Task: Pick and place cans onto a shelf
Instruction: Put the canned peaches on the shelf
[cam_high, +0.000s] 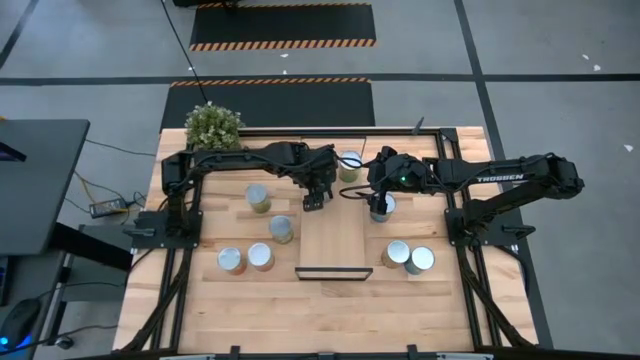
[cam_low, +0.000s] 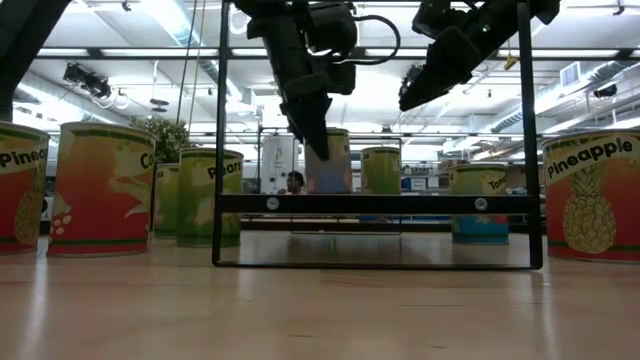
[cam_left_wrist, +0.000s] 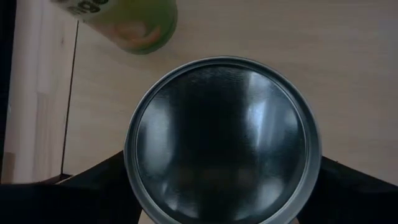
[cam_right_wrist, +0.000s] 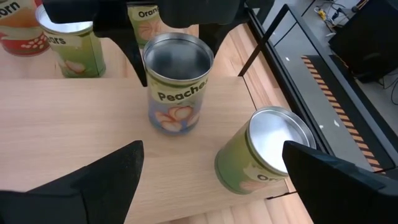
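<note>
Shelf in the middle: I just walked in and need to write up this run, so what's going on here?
The left gripper grips a Peaches can standing on the shelf, near a green can also on it. The right gripper hangs open and empty by the shelf's right edge. Seven more cans wait on the tabletop, four left and three right.

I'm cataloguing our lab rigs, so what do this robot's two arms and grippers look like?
Both arms are black, built of jointed segments. The right arm carries white TROSSEN lettering and a small green light near its wrist. A thin black cable loops at the left arm wrist. The left gripper and right gripper each have two dark, tapering fingers.
</note>
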